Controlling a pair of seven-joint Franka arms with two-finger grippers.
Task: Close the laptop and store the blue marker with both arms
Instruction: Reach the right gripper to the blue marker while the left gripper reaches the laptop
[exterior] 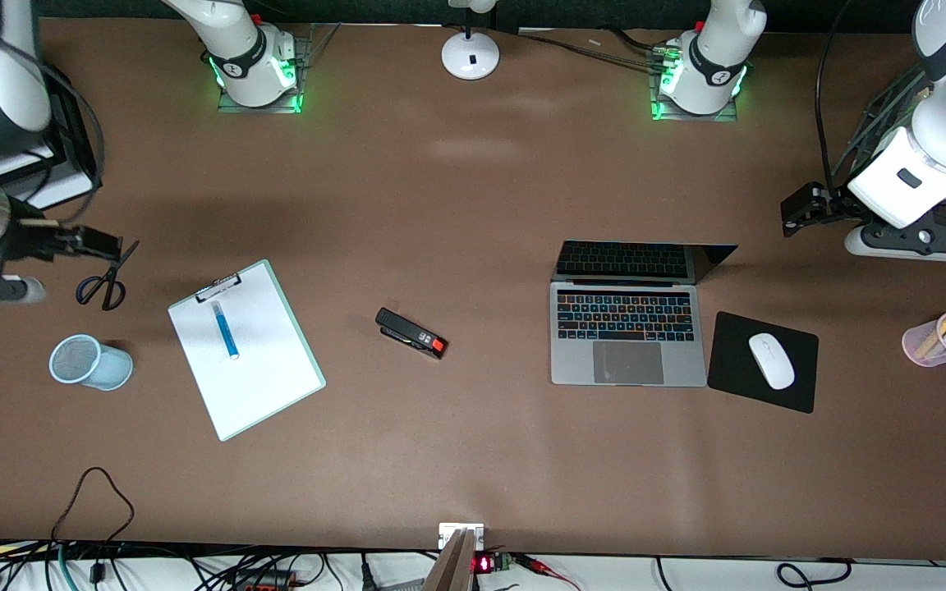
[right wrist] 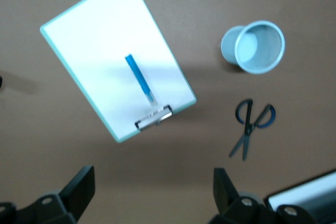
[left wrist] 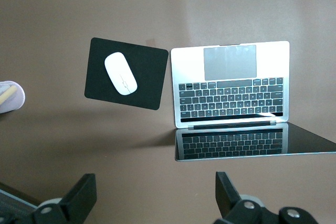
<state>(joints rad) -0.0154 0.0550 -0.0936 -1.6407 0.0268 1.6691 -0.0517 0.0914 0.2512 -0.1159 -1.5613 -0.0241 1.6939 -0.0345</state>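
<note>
We see a wide brown surface (exterior: 473, 460) with cables hanging along its near edge. The open laptop (exterior: 627, 335) sits toward the left arm's end, screen tilted back, keyboard facing the front camera, a black mouse pad (exterior: 736, 365) just beside it. The white clipboard (exterior: 255, 373) lies toward the right arm's end, carrying the blue marker (exterior: 225, 330), whose long axis runs up the board, paler tip toward the clip. Only the front view shows the stapler (exterior: 411, 333) between them. The left tool (left wrist: 155, 200) hangs above the surface by the laptop's screen, fingers spread wide and empty. The right tool (right wrist: 152, 198) hovers near the scissors (right wrist: 251, 124) and mesh cup (right wrist: 254, 46), likewise spread, holding nothing.
</note>
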